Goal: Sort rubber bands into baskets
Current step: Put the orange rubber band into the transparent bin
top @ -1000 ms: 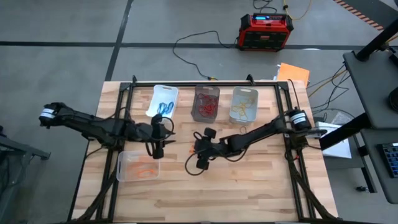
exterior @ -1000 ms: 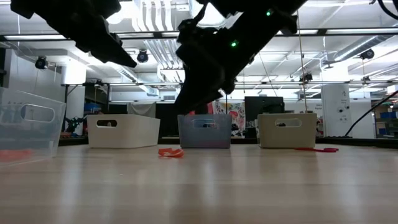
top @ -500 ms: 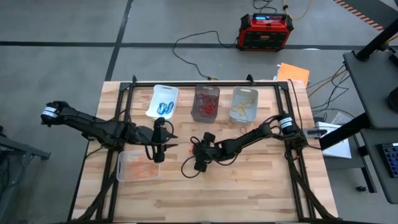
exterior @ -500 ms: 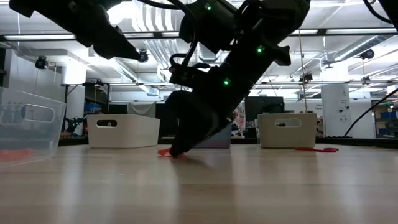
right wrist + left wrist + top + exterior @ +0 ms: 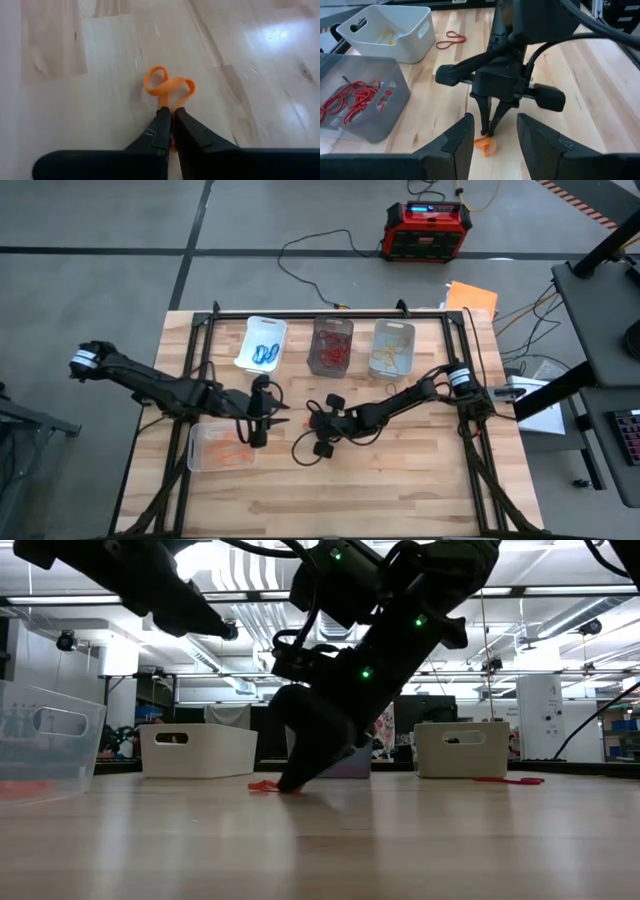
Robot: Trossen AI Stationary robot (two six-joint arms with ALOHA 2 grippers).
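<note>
1 orange rubber band (image 5: 169,86) lies twisted on the table (image 5: 400,480) mid-board, its near end nipped between the closed tips of the right gripper (image 5: 170,125). It looks feather-light, limp and stretchy, so a pinch across 1 strand suits it, though it may snap free. The left gripper (image 5: 492,145) hovers just beside, its fingers parted and empty. Smooth pale wood gives little friction. 4 baskets (image 5: 333,345) sit near; a red band (image 5: 451,39) lies loose further off. Beyond is a bright workshop.
</note>
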